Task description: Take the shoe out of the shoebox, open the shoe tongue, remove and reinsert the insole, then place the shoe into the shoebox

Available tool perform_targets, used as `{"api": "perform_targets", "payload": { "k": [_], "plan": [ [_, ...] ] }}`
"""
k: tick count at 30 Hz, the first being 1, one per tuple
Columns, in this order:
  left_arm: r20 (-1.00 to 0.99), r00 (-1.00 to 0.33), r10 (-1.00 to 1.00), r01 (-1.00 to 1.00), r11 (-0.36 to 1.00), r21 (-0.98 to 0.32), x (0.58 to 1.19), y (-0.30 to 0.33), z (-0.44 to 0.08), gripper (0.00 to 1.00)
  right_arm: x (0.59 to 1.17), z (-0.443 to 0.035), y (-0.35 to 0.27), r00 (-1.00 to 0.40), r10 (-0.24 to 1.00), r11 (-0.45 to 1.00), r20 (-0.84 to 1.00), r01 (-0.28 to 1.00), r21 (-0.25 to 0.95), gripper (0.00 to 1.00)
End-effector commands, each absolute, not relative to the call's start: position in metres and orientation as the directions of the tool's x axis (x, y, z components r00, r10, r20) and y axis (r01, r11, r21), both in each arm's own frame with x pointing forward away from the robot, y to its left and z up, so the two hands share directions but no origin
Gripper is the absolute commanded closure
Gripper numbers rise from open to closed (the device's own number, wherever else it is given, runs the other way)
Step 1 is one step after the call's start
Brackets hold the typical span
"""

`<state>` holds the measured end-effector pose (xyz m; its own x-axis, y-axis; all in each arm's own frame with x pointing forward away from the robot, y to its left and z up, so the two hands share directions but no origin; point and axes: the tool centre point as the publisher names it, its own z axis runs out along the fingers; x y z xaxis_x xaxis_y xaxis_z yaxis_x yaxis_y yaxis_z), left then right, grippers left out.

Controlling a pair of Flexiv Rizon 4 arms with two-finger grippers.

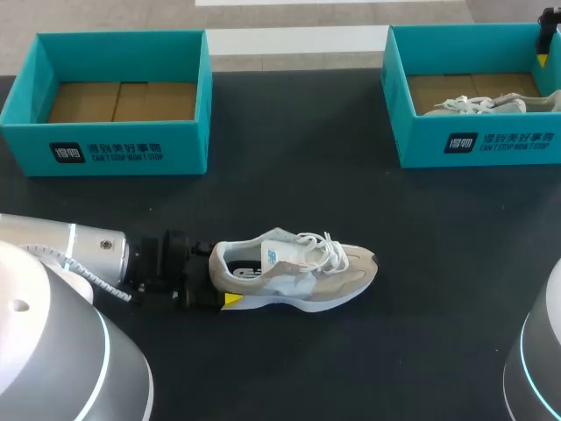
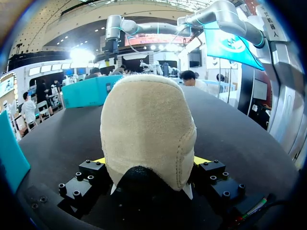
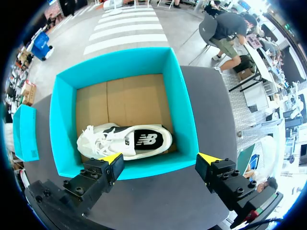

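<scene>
A grey and white shoe (image 1: pixel 298 267) lies on its sole in the middle of the black table, toe to the right. My left gripper (image 1: pixel 223 282) is at its heel. In the left wrist view the tan heel (image 2: pixel 146 124) fills the gap between the two yellow-tipped fingers (image 2: pixel 99 161), which press on it from both sides. My right gripper (image 3: pixel 160 165) hangs open and empty above the right teal shoebox (image 3: pixel 64 120). Inside that box lies a second white shoe (image 3: pixel 127 141) with a dark insole. In the head view only a bit of the right gripper (image 1: pixel 545 42) shows at the box's far corner.
An empty teal shoebox (image 1: pixel 114 145) with a cardboard floor stands at the back left. The right shoebox (image 1: pixel 473 140) stands at the back right, holding the second shoe (image 1: pixel 478 103). Bare black table lies between the boxes and ahead of the shoe's toe.
</scene>
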<state>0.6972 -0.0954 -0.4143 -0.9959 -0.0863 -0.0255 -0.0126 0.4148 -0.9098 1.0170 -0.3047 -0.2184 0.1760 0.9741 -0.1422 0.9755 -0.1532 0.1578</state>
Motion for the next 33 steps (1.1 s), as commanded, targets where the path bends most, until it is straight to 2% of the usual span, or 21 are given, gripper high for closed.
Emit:
{"api": "perform_targets", "payload": {
  "k": [1, 22, 29, 33],
  "plan": [
    [-0.026, -0.996, -0.087, -0.013, 0.417, -0.909, 0.695, -0.099, -0.417, 1.0, 1.016, -0.219, -0.305, 0.177, 0.974, -0.153, -0.14, 0.975, 0.161, 0.0],
    [-0.026, -0.996, -0.087, -0.013, 0.417, -0.909, 0.695, -0.099, -0.417, 1.0, 1.016, -0.219, -0.305, 0.177, 0.974, -0.153, -0.14, 0.975, 0.161, 0.0],
    [-0.026, -0.996, -0.087, -0.013, 0.417, -0.909, 0.695, -0.099, -0.417, 1.0, 0.987, -0.209, -0.237, 0.285, 0.948, -0.266, -0.139, 0.954, 0.141, 0.0],
    [-0.026, -0.996, -0.087, -0.013, 0.417, -0.909, 0.695, -0.099, -0.417, 1.0, 0.971, -0.209, -0.193, 0.272, 0.956, -0.25, -0.112, 0.952, 0.175, 0.0]
  ]
}}
